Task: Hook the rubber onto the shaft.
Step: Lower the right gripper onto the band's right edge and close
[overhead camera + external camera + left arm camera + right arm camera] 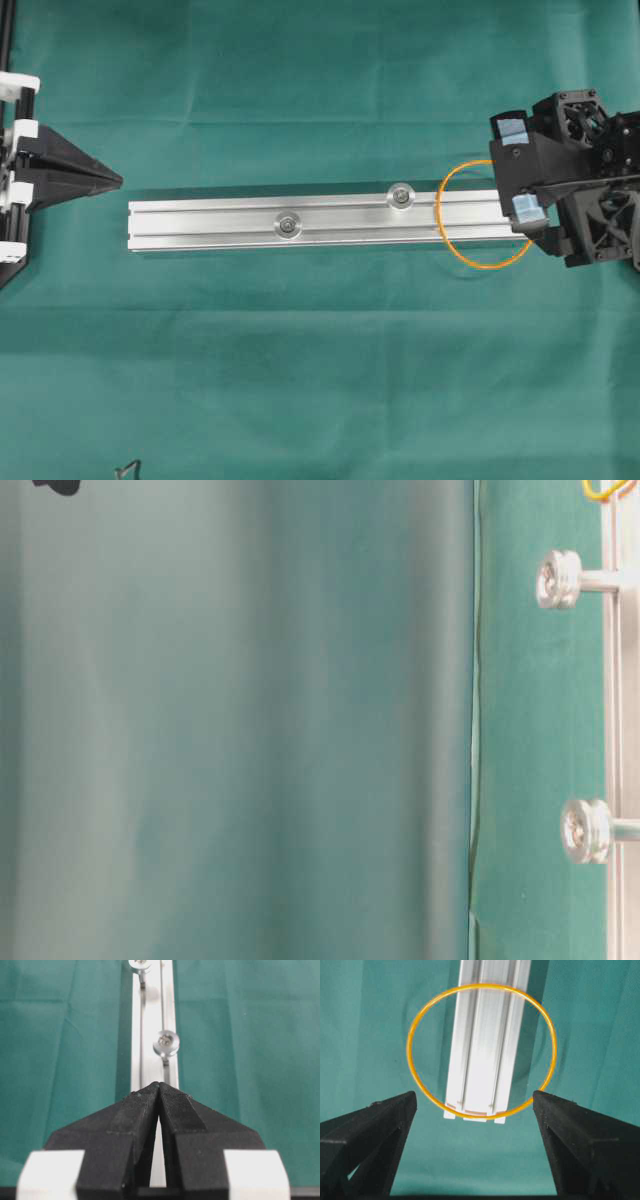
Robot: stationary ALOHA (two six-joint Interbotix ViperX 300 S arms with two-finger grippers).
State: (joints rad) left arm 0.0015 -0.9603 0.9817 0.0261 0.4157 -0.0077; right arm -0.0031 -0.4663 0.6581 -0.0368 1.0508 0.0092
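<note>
At the rail's (320,220) right end, the thin orange rubber (481,1050) lies draped as a round loop, overhanging both long edges. The right gripper (475,1102) hovers there, jaws wide. The left gripper (159,1085), jaws closed, sits off the opposite end.

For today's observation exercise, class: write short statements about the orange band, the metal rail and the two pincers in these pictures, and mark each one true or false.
1. The thin orange rubber band lies over the end of the long silver aluminium rail. True.
2. The right pincer is shut on the band. False: its fingers stand wide apart, either side of the loop.
3. The left pincer is shut, holding nothing. True.
4. The band is hooked over a round-headed metal shaft. False: it hangs on neither shaft.
5. Two shafts stand up from the rail. True.
</note>
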